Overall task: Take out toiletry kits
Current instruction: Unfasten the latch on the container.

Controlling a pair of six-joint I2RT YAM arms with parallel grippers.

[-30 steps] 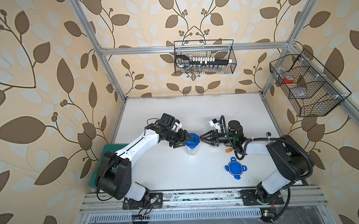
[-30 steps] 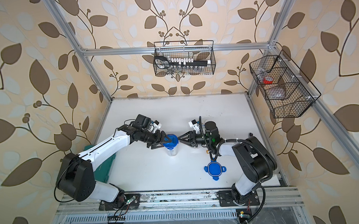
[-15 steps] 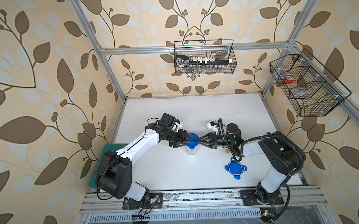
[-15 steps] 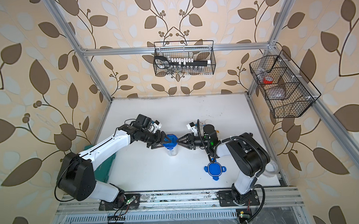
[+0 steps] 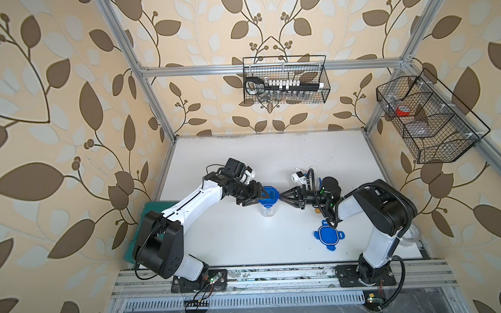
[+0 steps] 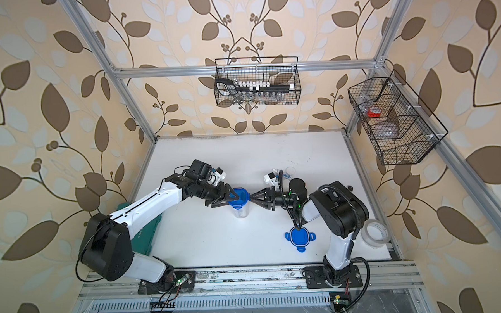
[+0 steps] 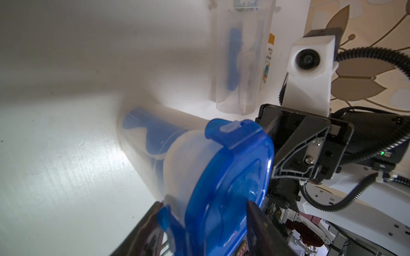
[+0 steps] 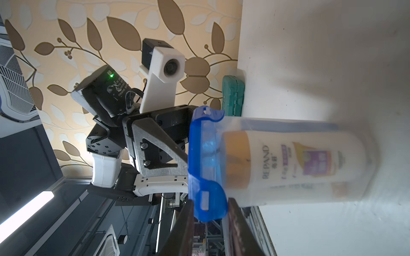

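We see the orange-capped white toiletry bottle (image 8: 295, 159) inside the clear plastic jar (image 5: 266, 210), whose blue tabbed lid (image 5: 268, 196) our left tool (image 5: 262, 196) and right tool (image 5: 280, 196) both pinch.

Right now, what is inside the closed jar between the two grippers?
Through the clear wall of the jar a white labelled bottle with an orange cap shows, and something blue. The blue lid covers the top, so the rest stays hidden.
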